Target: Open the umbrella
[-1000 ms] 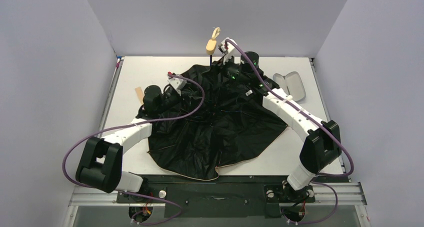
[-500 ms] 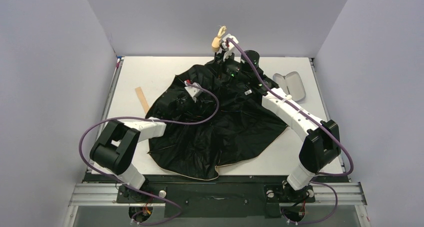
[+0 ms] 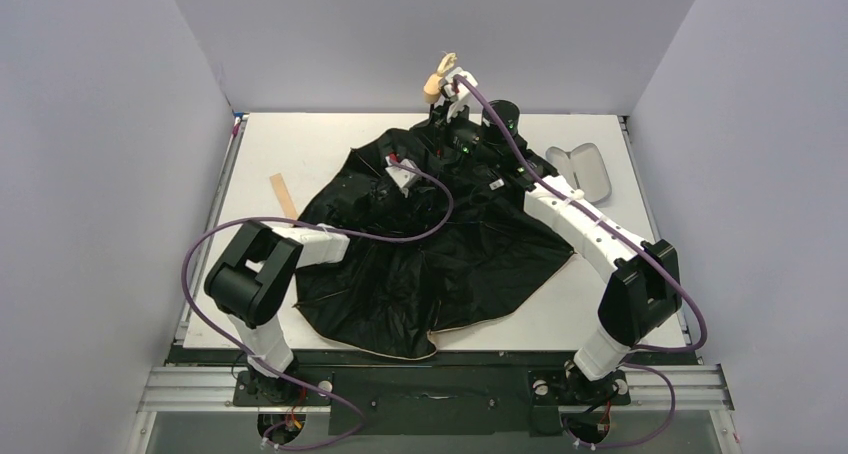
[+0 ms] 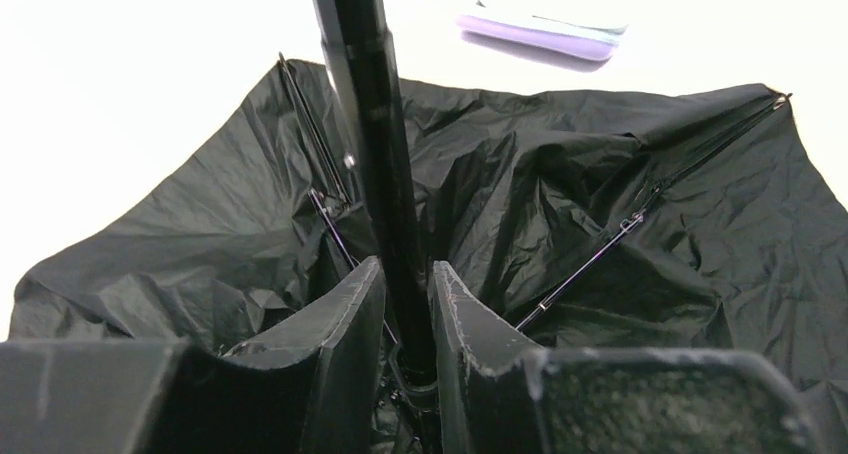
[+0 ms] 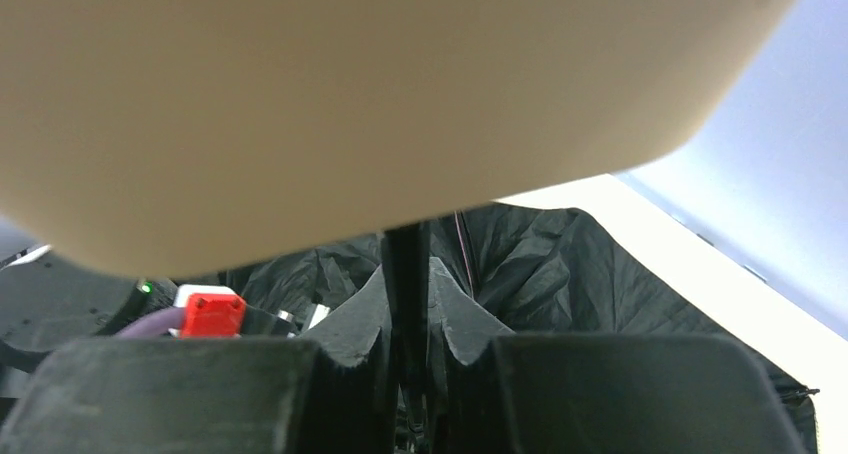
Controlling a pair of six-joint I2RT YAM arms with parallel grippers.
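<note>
The umbrella (image 3: 440, 254) lies upside down on the white table (image 3: 300, 144), black lining up and half spread. Its thin black shaft (image 4: 375, 144) rises from the hub toward the back. The tan knob handle (image 3: 434, 84) tops it and fills the upper right wrist view as the handle (image 5: 350, 94). My right gripper (image 5: 407, 284) is shut on the shaft (image 5: 405, 259) just under the handle. My left gripper (image 4: 408, 289) sits low on the shaft, just above the hub, with both fingers still loose at its sides. Thin ribs (image 4: 620, 229) run out over the crumpled lining.
A pale lavender capsule case (image 3: 583, 172) lies at the table's back right, seen as the case (image 4: 540, 32) beyond the canopy. A small wooden strip (image 3: 282, 196) lies left of the canopy. Lavender walls enclose the table on three sides.
My left arm swung right over the canopy to the shaft and its jaws narrowed around it. My right jaws closed on the shaft, and the handle shifted slightly right.
</note>
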